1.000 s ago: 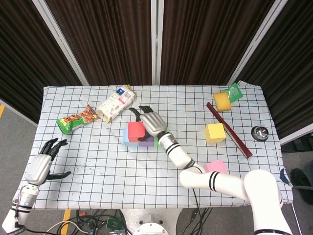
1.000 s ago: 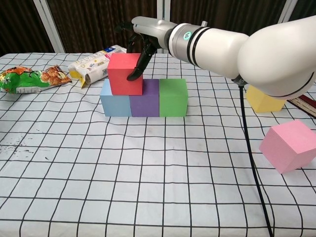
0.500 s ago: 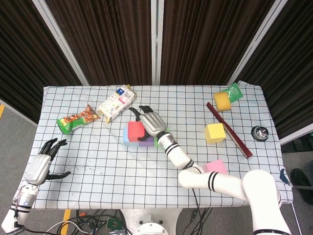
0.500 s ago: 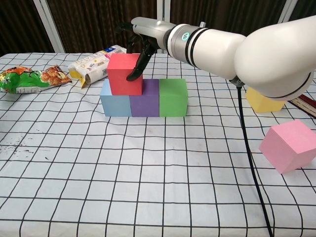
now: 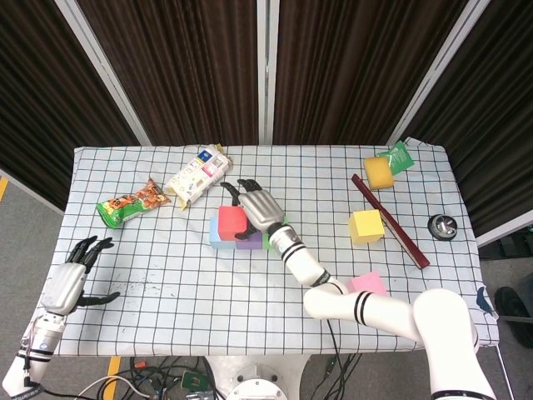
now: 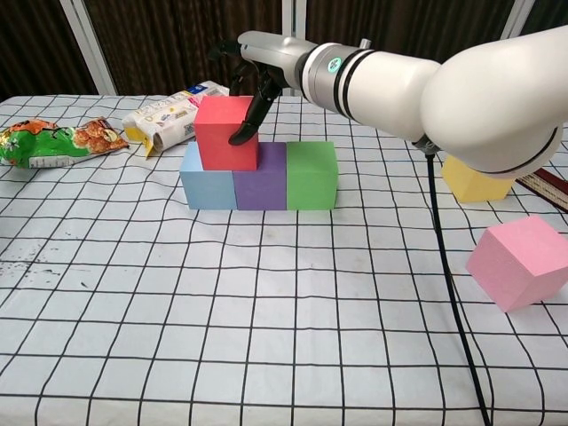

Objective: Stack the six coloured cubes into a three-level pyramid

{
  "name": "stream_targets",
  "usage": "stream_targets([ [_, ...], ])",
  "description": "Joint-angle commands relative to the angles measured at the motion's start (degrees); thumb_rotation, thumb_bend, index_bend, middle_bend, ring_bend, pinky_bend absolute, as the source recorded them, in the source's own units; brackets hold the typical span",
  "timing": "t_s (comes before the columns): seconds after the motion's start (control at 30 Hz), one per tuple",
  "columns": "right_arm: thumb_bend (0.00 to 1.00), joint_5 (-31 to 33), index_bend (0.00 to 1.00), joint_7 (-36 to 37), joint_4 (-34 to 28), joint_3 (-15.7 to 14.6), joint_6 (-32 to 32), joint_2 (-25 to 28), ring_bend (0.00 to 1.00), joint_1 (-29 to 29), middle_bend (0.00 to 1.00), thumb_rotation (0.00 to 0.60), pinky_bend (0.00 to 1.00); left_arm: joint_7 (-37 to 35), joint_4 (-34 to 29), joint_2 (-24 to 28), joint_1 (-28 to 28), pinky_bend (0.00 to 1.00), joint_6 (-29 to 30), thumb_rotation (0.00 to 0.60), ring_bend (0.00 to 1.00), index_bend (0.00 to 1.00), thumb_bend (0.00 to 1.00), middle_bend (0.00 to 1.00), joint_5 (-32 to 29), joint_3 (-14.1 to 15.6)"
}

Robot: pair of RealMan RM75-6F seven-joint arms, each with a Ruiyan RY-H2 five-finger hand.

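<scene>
A blue cube [image 6: 206,186], a purple cube [image 6: 260,185] and a green cube [image 6: 311,176] stand in a row on the checked cloth. A red cube [image 6: 224,133] [image 5: 231,222] sits on top, over the seam between blue and purple. My right hand [image 6: 266,67] [image 5: 256,206] reaches to it from the right and grips it, with one finger pressed on its near face and the others at its far side. The yellow cube [image 5: 366,226] [image 6: 475,182] and pink cube [image 5: 369,284] [image 6: 519,262] lie apart to the right. My left hand [image 5: 71,279] rests open at the table's near left corner.
A green snack bag [image 5: 129,202] and a white packet [image 5: 196,175] lie behind and left of the stack. A yellow sponge [image 5: 379,172], a green packet [image 5: 398,156], a dark red stick [image 5: 390,221] and a small round black object [image 5: 441,226] sit on the right side.
The right hand and the red cube have edged very slightly to the right on the bottom row. The left hand has not moved.
</scene>
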Motion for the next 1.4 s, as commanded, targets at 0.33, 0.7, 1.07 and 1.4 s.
stream_targets([
  [0.33,0.11,-0.92,0.0,0.35,-0.54,-0.07,0.13,0.22,0.04,-0.11,0.45,0.6,0.0,-0.18,-0.26,0.18,-0.1,0.03,0.15,0.6,0.0,0.08,0.0,0.17,0.18,-0.09],
  [0.7,0.11,-0.74,0.0,0.35,0.04,-0.06,-0.03,-0.17,0.04,0.0,0.45,0.6,0.0,-0.28,-0.18,0.18,-0.14,0.03,0.15,0.6,0.0,0.08,0.0,0.18,0.16,-0.15],
  [1.07,0.11,-0.85,0.0,0.45,-0.52,0.08,0.42,-0.02,0.04,-0.24,0.45,0.6,0.0,-0.35,-0.24,0.18,-0.13,0.03,0.18,0.6,0.0,0.08,0.0,0.18,0.22,-0.1],
  [1.4,0.11,-0.23,0.0,-0.26,-0.47,0.23,1.17,-0.31,0.04,-0.29,0.45,0.6,0.0,-0.73,0.04,0.06,-0.16,0.03,0.06,0.6,0.0,0.08,0.0,0.18,0.16,-0.09],
])
